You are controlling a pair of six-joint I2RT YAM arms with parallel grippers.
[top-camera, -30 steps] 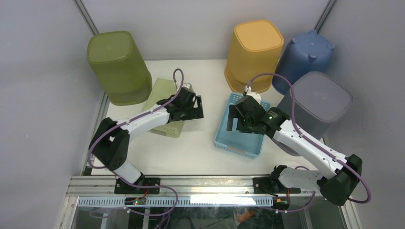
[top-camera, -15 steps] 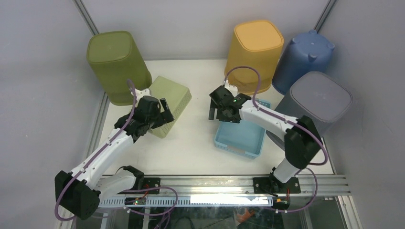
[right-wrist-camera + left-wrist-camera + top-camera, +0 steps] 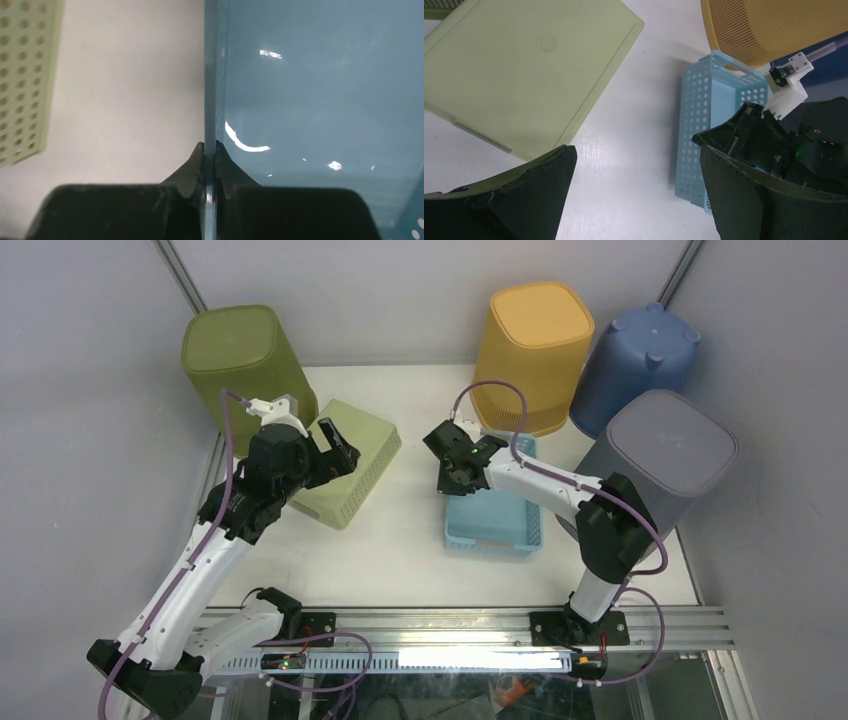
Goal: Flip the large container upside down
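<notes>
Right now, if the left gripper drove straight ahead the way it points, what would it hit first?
Probably the bare white tabletop between the upturned pale green perforated basket and the light blue perforated basket. The open left gripper aims into that gap, though depth is unclear.

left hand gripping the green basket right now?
No: in the left wrist view the left hand is open, fingers wide apart with nothing between, the green basket clear of them.

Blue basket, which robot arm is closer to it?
Right. The right fingers are shut, pinching the blue basket by one wall. The left fingers hover open over the green basket, apart from the blue one.
</notes>
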